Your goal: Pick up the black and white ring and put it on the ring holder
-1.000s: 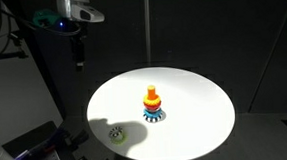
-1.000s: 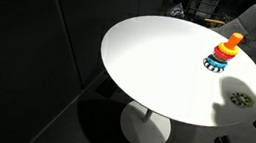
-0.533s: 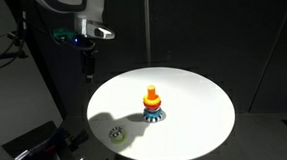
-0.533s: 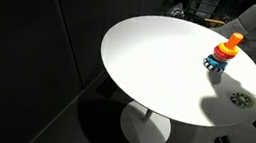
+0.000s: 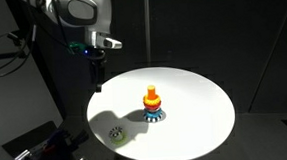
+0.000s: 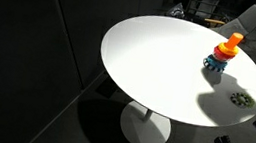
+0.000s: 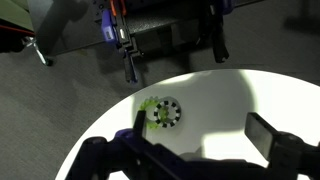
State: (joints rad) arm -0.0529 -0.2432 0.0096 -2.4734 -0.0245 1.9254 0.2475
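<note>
The black and white ring [image 7: 165, 112] lies flat on the round white table [image 5: 190, 97], partly over a small yellow-green piece [image 7: 150, 110]. It also shows in both exterior views [image 5: 115, 133] [image 6: 239, 98], near the table edge. The ring holder [image 5: 153, 102] [image 6: 223, 52], a cone of orange, yellow, red and blue rings on a black and white base, stands near the table's middle. My gripper [image 5: 97, 81] [image 7: 205, 135] hangs high above the table's edge, open and empty, with the ring below its left finger in the wrist view.
The room around the table is dark. Black and blue stands with red clamps [image 7: 125, 40] stand on the grey floor beyond the table. A chair [image 6: 245, 17] stands behind the table.
The arm has swung toward the table and lowered. Its shadow on the table has shifted across the ring. The ring and holder have not moved.
</note>
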